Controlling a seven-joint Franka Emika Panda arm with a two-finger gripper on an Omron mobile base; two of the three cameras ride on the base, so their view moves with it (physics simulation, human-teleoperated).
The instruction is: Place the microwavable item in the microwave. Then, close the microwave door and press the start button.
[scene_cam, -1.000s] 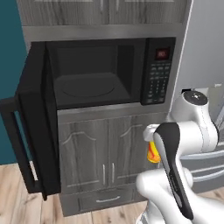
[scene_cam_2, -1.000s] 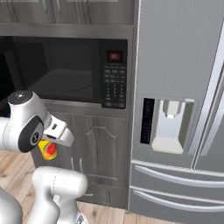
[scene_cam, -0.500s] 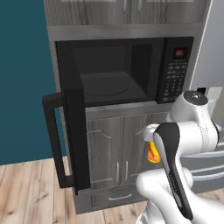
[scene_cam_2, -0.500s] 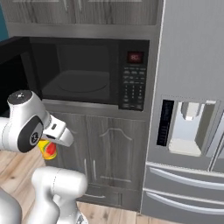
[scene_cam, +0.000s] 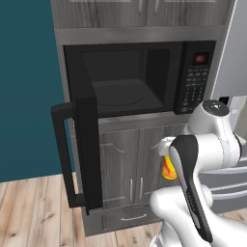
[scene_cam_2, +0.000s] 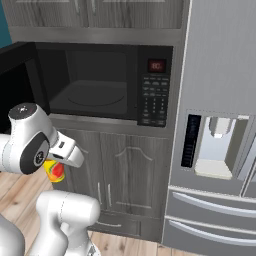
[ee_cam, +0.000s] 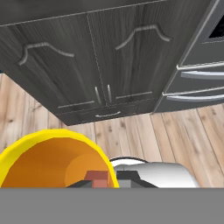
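You face grey wood cabinets (scene_cam: 130,164) on a plank floor (ee_cam: 144,131), with a teal wall (scene_cam: 24,87) to the left and one fridge (scene_cam_2: 220,125) to the right. One microwave (scene_cam: 193,77) stands with its one door (scene_cam: 87,144) swung open. One yellow cup (ee_cam: 48,159) sits low at the tool (ee_cam: 107,177); you cannot tell how far its fingers stand apart.

Even flat rendered light, sharp, no glare.
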